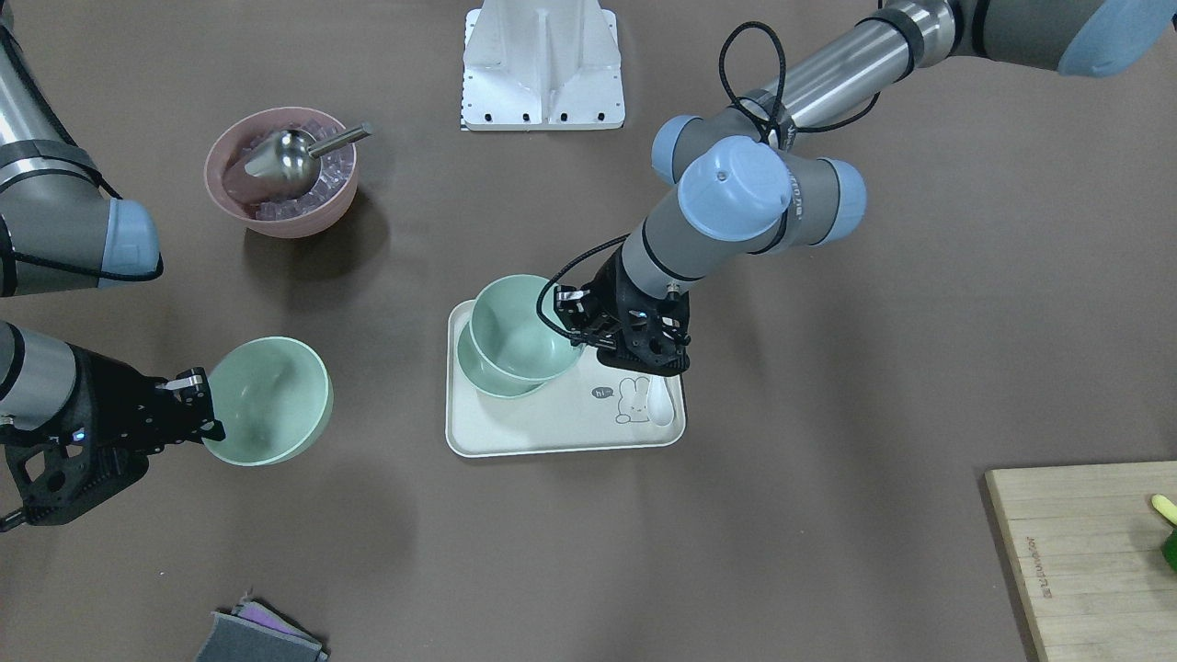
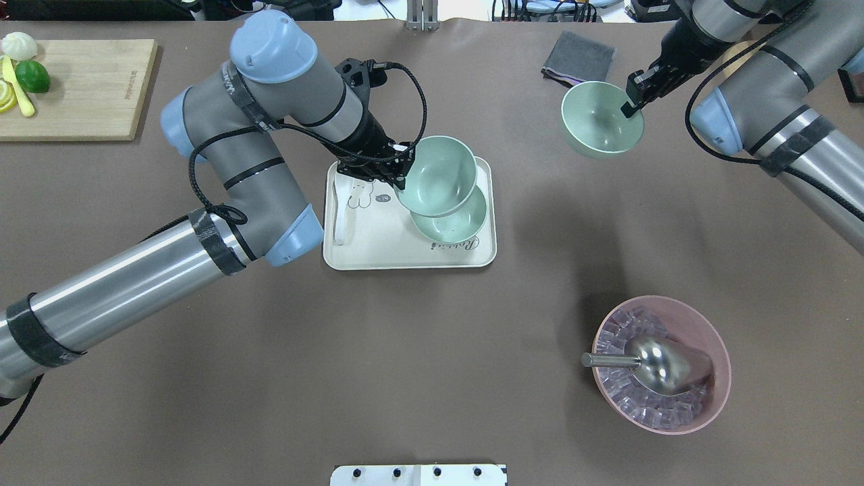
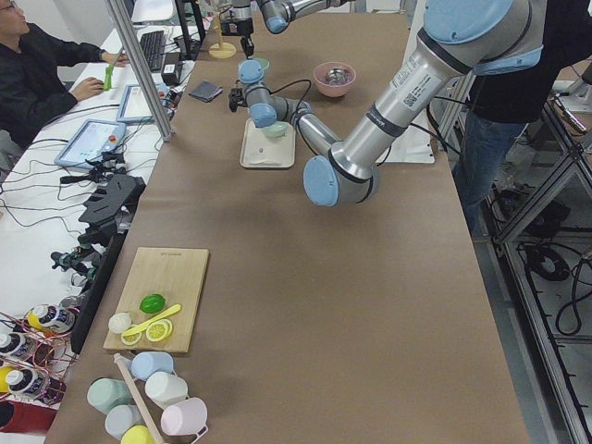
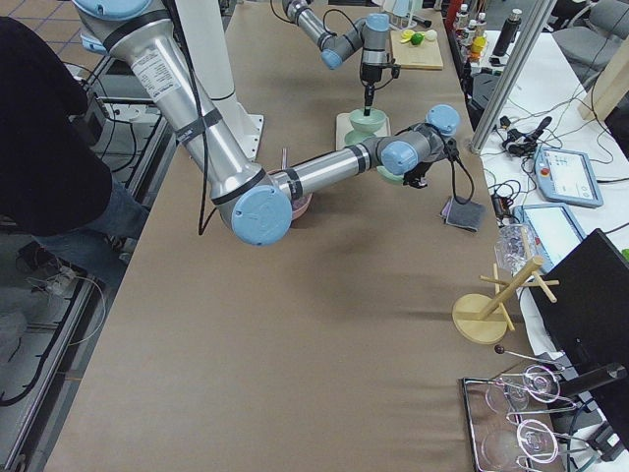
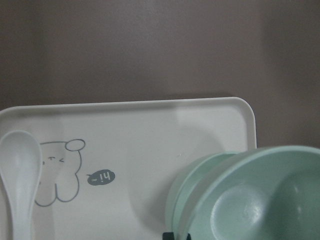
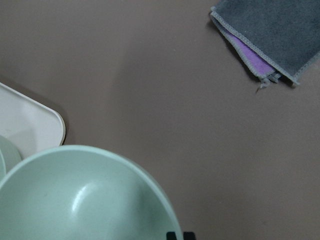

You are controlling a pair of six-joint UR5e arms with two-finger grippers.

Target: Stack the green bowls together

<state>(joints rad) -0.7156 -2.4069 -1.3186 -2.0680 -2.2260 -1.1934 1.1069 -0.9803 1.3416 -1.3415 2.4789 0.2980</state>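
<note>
Brown table [image 2: 405, 351] shows three green bowls [image 2: 439, 174] [image 2: 453, 221] [image 2: 599, 123], one tray [image 2: 378, 251].

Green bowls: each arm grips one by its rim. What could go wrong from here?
The left gripper pinches the upper bowl at one rim edge, off-centre over the lower bowl on the tray; released here, it may seat crooked or slide off. The right gripper must bring the third bowl to the same spot, so the arms may crowd.

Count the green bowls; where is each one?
3: first green bowl on the tray; second green bowl in the left gripper, over the first; third green bowl in the right gripper, off the tray.
</note>
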